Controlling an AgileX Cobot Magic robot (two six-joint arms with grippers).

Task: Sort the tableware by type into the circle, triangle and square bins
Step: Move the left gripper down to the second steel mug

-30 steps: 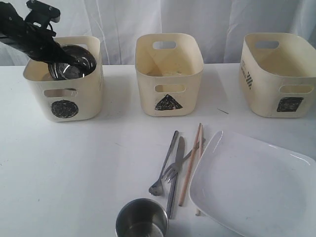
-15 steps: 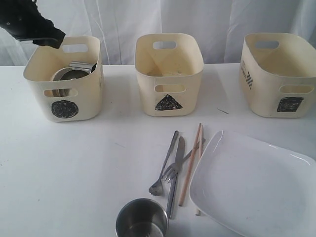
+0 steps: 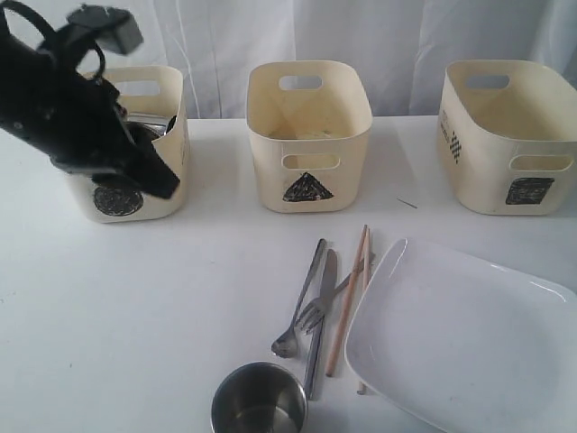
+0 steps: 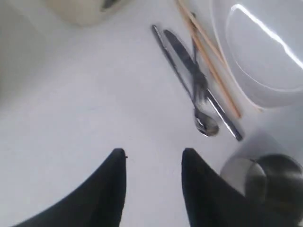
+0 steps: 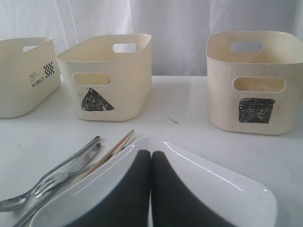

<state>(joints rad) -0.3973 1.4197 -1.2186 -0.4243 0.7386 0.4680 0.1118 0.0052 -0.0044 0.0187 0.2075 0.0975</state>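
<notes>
My left gripper (image 3: pixel 165 185) hangs open and empty in front of the circle bin (image 3: pixel 155 79), covering much of its front. Steel ware (image 3: pixel 151 122) shows inside that bin; the small white bowl is hidden. In the left wrist view the gripper (image 4: pixel 154 153) is over bare table, short of the spoon (image 4: pixel 206 126), knife (image 4: pixel 188 57), chopsticks (image 4: pixel 210 64) and one steel mug (image 4: pixel 277 182). The fork (image 3: pixel 315 311) lies among the cutlery and the mug (image 3: pixel 259 403) stands at the front edge. My right gripper (image 5: pixel 151 154) is shut over the white plate (image 5: pixel 218 187). The triangle bin (image 3: pixel 308 135) and square bin (image 3: pixel 509 135) look empty.
A white curtain hangs behind the three bins. The plate (image 3: pixel 460 334) fills the front right corner and runs past the table edge of the view. Chopsticks (image 3: pixel 347 302) lie against its left rim. White tabletop (image 3: pixel 135 307) stretches across the front left.
My left arm left the steel bowl in the circle bin, rose out of it, then swung down in front of the bin toward the table. Nothing else moved.
</notes>
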